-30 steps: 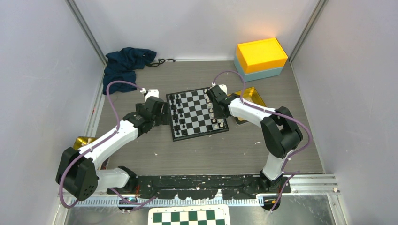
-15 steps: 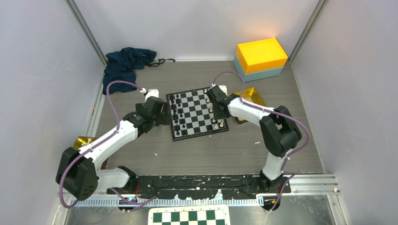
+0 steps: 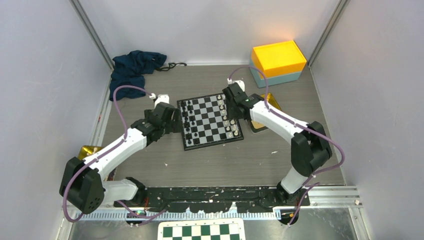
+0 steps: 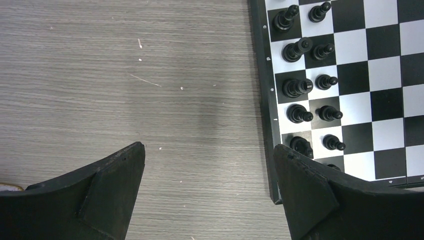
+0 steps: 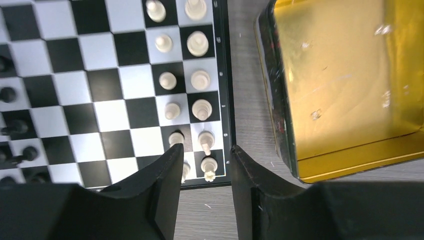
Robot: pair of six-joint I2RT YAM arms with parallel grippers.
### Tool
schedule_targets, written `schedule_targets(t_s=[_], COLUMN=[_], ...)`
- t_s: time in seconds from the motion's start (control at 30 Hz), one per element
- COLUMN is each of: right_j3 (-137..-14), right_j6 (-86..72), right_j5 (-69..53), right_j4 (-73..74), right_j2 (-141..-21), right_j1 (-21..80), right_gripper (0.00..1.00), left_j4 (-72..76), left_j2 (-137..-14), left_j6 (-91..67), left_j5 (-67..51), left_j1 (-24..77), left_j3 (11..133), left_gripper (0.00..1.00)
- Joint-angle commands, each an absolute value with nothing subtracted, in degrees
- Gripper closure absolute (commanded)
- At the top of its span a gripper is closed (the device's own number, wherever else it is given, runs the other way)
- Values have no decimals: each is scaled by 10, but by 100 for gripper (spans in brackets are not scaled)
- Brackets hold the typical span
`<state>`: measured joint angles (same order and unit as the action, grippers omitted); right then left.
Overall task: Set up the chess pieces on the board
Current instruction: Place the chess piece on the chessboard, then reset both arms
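Here our right claw stands spread over a corner of the board, one cream piece free between its tips (nothing pinched). The cream chess pieces line two rows along that edge, a gold tin beyond. Our left claw, spread wide, hangs over the tabletop beside the black chess pieces.
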<state>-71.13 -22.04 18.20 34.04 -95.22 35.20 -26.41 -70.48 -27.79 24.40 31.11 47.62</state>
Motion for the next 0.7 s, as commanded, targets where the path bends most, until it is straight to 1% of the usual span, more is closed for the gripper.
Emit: schedule_targets(t_s=[0.0, 0.13, 0.27, 0.43, 0.53, 0.67], right_j3=[-774, -772, -759, -734, -709, -673], right_j6=[-198, -192, -199, -206, -206, -195], right_j5=[212, 249, 265, 280, 294, 313], right_j4=[370, 371, 367, 358, 345, 326], right_j2=[-909, -884, -860, -833, -814, -794], right_j1=[355, 352, 328, 274, 238, 204], right_gripper=[54, 48, 47, 45, 42, 41], left_j4=[-249, -258, -259, -261, -259, -248], left_j2=[-697, -683, -659, -641, -635, -634], left_j6=[-255, -245, -245, -233, -213, -175], left_j5=[266, 282, 289, 292, 291, 305], left_j1=[313, 311, 301, 275, 252, 232], left_j3=[512, 518, 508, 506, 508, 507], left_gripper=[0, 0, 0, 0, 0, 0])
